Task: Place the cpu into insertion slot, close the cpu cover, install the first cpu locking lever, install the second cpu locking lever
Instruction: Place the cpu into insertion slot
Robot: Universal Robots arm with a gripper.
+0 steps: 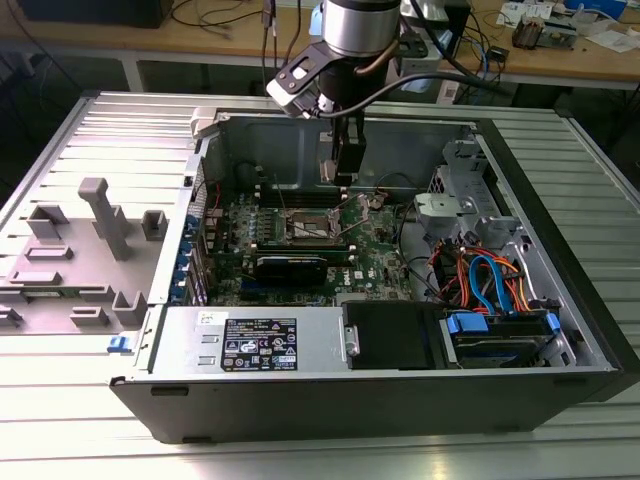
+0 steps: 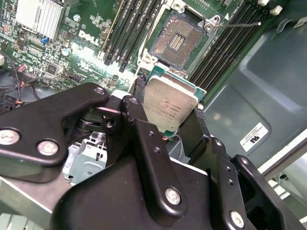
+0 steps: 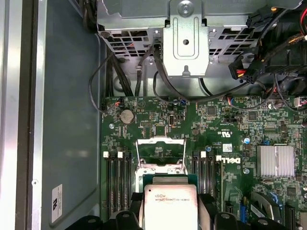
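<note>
Clamping the small square silver-grey metal-topped cpu [image 2: 170,109] between its black fingers [image 2: 192,134], our gripper [image 2: 168,103] hangs above the square dark-centred, silver-rimmed insertion slot [image 2: 178,40]; we see the cpu clear of that slot, not yet seated.

The insertion slot [image 2: 176,40] is left uncovered, and clear air is seen between it and the cpu [image 2: 172,96] gripped in the claw [image 2: 169,103]. The slot is hemmed by low memory slots [image 2: 129,28] on two sides, and the cpu cover [image 3: 160,141] is stood up at one edge. A thin lever [image 2: 240,24] is stuck out by one corner. Toward the exterior view's right, passage is blocked by a drive cage [image 1: 455,200] and cables [image 1: 480,275].
</note>
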